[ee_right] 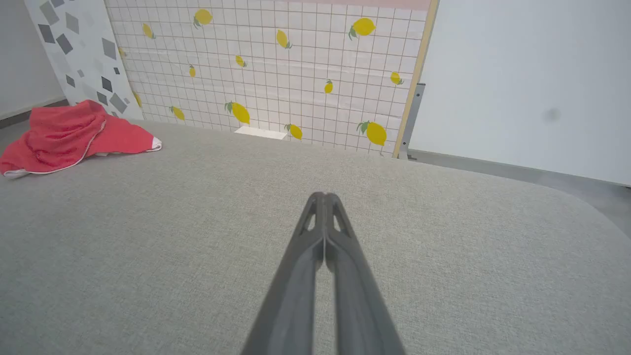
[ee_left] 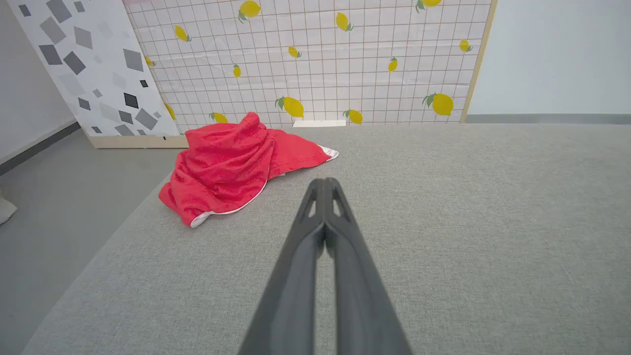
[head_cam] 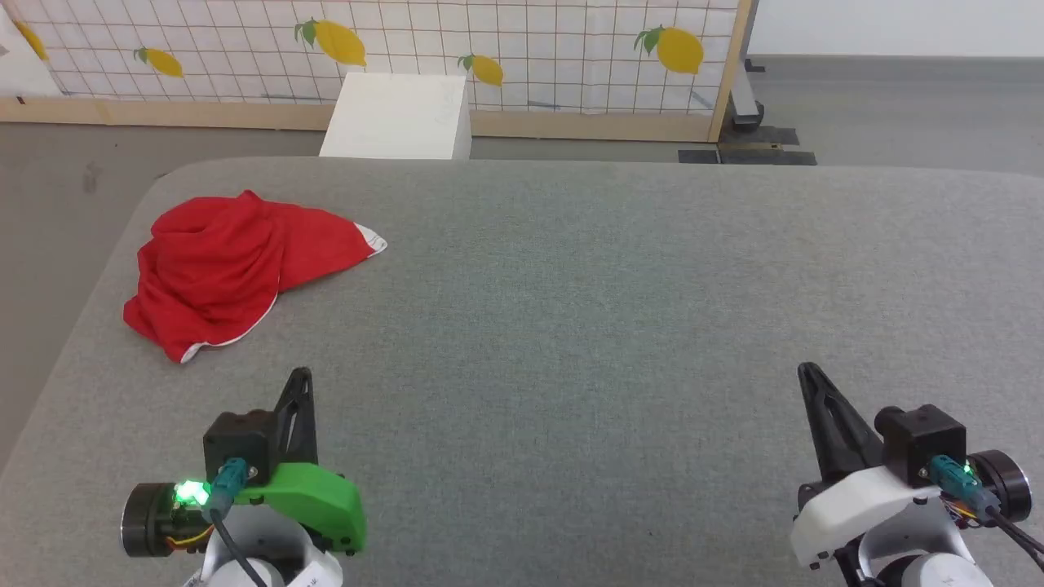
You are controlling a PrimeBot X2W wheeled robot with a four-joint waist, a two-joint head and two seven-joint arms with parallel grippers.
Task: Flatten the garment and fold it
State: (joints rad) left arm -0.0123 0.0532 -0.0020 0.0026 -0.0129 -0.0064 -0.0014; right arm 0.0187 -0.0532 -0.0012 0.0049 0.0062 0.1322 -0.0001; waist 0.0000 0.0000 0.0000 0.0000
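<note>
Left pincer: closest thing to me, low on the left. Fingers are pressed together tip to tip with nothing between them, hanging over bare counter.
Garment: red shorts-looking thing, bunched into a lumpy heap on the far left part of the counter, close to the left edge and its rounded corner. White trim peeks out along the near hem and at the tip pointing right. It's well ahead of the left pincer, no contact.
Right pincer: low on the right, clamped shut on nothing too. It's well apart from the garment, with most of the counter's width between them.
Done so far: nothing, far as I can see. The cloth is piled on itself, with just a flatter flap on the right and no neat fold anywhere.
Left to do: basically everything. Reach it, pinch an edge, spread it flat, then fold.
My guess for the opener: left arm goes first since it's nearer, and both pincers have to open before they can grab. I'd probably drag the heap toward the middle so both arms can work it.
Watch out: it sits near the edge, so a sloppy tug could slide it onto the floor.
</note>
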